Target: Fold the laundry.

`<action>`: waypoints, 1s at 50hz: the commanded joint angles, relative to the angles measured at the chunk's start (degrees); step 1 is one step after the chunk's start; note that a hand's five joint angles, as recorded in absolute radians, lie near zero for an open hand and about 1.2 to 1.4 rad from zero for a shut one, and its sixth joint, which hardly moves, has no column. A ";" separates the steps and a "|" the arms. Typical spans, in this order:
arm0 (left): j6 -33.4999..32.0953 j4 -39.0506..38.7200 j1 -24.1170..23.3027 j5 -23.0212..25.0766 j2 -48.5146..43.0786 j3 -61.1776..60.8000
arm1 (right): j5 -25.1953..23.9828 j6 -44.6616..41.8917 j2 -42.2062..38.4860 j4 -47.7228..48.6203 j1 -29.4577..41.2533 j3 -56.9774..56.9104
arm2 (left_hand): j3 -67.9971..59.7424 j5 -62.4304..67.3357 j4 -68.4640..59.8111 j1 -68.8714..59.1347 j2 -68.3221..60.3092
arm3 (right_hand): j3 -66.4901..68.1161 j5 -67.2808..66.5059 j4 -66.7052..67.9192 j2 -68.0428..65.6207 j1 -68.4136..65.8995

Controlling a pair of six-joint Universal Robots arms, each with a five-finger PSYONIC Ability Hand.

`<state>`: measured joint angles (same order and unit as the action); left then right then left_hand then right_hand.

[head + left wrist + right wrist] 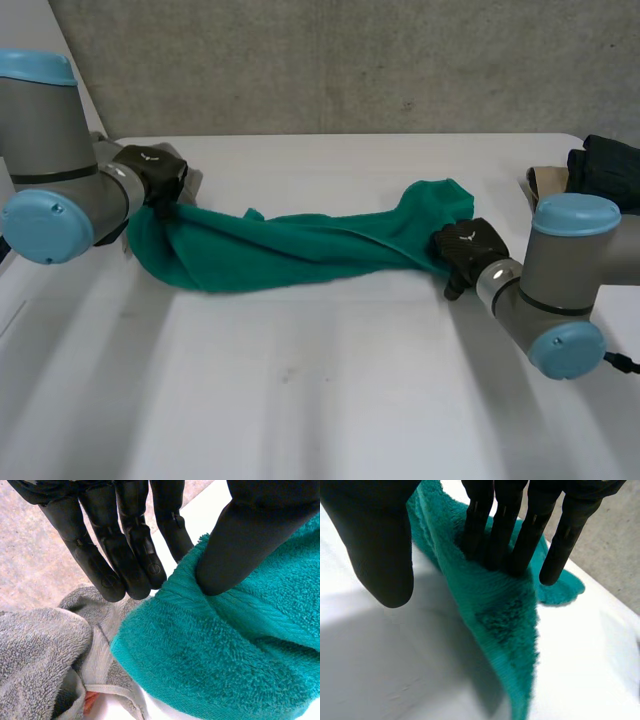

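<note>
Sagging across the white table [300,400], the green towel [300,250] looks soft, light and limp, best gripped at its corners. The left hand [125,540] pinches its left end between thumb and fingers; the right hand [468,245] presses straight fingers [505,530] into its right end, thumb apart.

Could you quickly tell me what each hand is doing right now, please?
Left hand: shut on the green towel, pinching its end between thumb and fingers.
Right hand: open, straight fingers pressed into the towel's other end, thumb apart.
</note>
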<state>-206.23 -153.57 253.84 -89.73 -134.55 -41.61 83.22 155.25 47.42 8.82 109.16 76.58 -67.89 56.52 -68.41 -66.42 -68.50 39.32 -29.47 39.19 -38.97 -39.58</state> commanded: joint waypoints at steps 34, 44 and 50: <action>6.54 -52.19 4.29 0.78 5.09 7.00 | 5.65 -0.03 -2.42 40.58 -1.14 -35.64 | -12.11 13.48 -11.59 -13.58 -11.50 | 40.68 -40.53 40.81 -41.03 -40.42; 6.36 -48.31 5.35 2.28 3.77 -8.03 | 1.95 -0.56 -2.42 31.62 -1.23 -24.47 | -12.11 13.48 -11.59 -13.58 -11.50 | 40.68 -40.53 40.81 -41.03 -40.42; 5.58 -44.54 4.29 6.15 3.24 -20.42 | -1.30 -2.66 -3.03 21.61 -1.32 -15.24 | -12.11 13.48 -11.59 -13.58 -11.50 | 40.68 -40.53 40.81 -41.03 -40.42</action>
<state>-199.79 -201.37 259.07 -86.64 -130.85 -51.54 84.44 154.49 44.91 38.87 107.92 53.77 -68.12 56.52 -68.63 -66.42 -68.68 68.04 -58.53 68.29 -67.55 -64.16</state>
